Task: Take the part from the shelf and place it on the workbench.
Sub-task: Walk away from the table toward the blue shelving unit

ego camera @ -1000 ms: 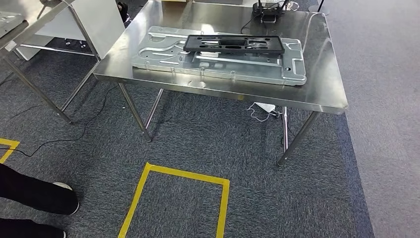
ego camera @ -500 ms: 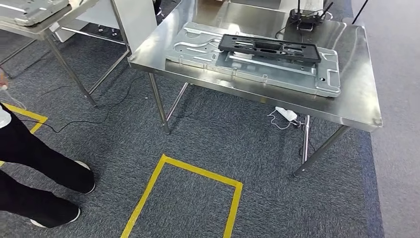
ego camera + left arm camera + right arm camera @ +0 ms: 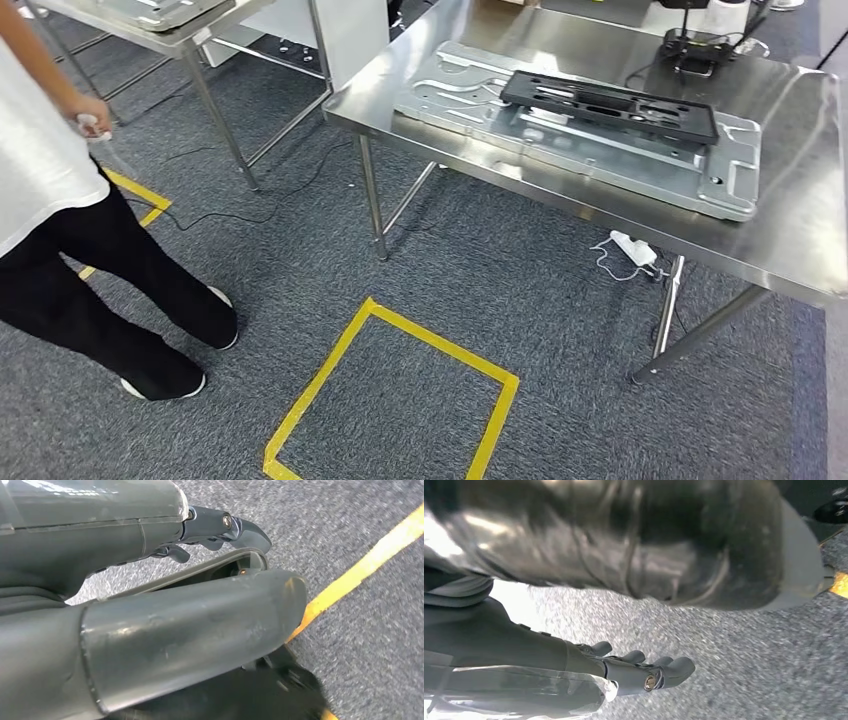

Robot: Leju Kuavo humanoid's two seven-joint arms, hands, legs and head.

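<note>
grey carpet fills the head view, with a steel workbench (image 3: 800,250) at upper right. on it lies the black part (image 3: 610,104), resting on a silver plate (image 3: 590,150). your left hand (image 3: 220,527) and right hand (image 3: 649,672) hang over the carpet, fingers loosely apart, holding nothing. a person (image 3: 70,230) stands at left, beside the yellow tape square (image 3: 390,400); walking could bring a collision. wrist views give the hands, the head view gives the bench.
</note>
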